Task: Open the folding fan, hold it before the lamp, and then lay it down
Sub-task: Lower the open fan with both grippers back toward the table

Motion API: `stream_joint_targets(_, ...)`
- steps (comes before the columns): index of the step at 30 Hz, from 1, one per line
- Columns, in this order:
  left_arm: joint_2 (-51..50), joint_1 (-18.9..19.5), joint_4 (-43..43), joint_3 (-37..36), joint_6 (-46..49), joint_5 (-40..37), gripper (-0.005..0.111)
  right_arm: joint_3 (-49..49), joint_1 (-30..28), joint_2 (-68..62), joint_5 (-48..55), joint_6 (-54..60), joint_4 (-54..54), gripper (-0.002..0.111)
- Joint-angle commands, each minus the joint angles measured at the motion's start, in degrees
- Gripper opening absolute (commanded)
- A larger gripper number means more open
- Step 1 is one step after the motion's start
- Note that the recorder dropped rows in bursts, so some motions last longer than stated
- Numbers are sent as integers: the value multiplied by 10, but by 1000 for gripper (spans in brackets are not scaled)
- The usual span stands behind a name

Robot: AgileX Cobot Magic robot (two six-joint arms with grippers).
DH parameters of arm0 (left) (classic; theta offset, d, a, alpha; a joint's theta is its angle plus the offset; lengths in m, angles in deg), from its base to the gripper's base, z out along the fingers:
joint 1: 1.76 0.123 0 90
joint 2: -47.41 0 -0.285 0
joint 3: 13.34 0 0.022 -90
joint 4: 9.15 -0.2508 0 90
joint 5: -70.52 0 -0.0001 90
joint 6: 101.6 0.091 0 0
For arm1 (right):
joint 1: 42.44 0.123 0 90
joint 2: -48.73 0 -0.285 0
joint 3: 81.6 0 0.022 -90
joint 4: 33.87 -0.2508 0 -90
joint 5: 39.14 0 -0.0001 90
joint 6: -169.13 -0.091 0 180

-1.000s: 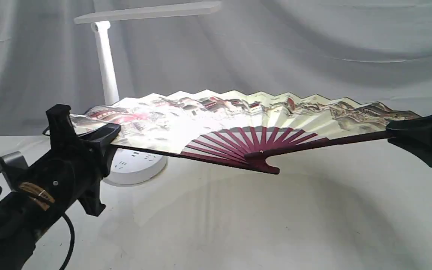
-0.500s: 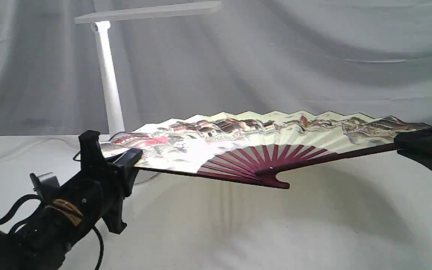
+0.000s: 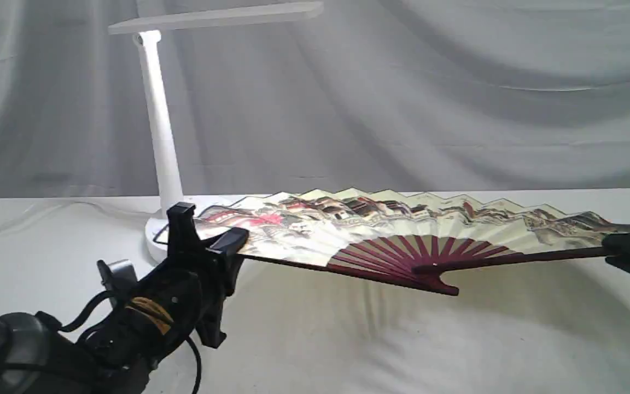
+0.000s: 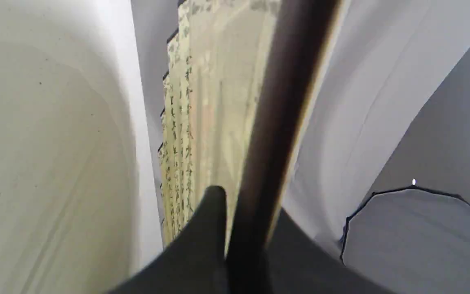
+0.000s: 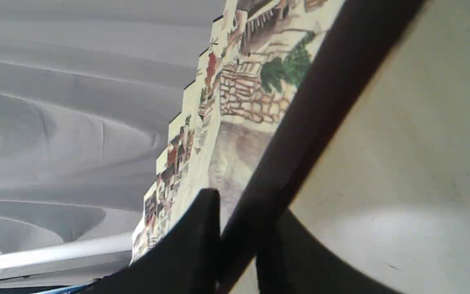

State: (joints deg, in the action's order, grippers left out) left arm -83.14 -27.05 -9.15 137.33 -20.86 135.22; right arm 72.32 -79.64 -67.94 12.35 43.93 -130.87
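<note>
While both claws pinch its end guards, the folding fan (image 3: pixel 380 230) hangs fully spread, seemingly just above the counter (image 3: pixel 348 345) middle, not yet laid down.
Clamped on the guards: left claw (image 3: pixel 210 234), right claw (image 3: pixel 618 251); lamp (image 3: pixel 159 120) stands behind, near the far-left corner. Likely light, but the paper creases and tears easily and the ribs are thin, so grip only the stiff wooden guards.

We see soft, even light in the exterior view. The folding fan (image 3: pixel 380 230) throws a big gray shadow on the table (image 3: pixel 348 350) at the bottom. Both wrist views look blurry up close.
</note>
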Motion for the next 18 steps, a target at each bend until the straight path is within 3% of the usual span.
stream_joint_targets(1,-11,9,54,28,-27,53,0,0,-30,-24,-80,62,-2,0)
stream_joint_targets(12,-83,-7,55,98,-27,53,0,2,-34,-79,-73,117,-29,0)
stream_joint_targets(18,-93,-7,63,101,-24,53,0,3,-34,-87,-94,129,-29,0)
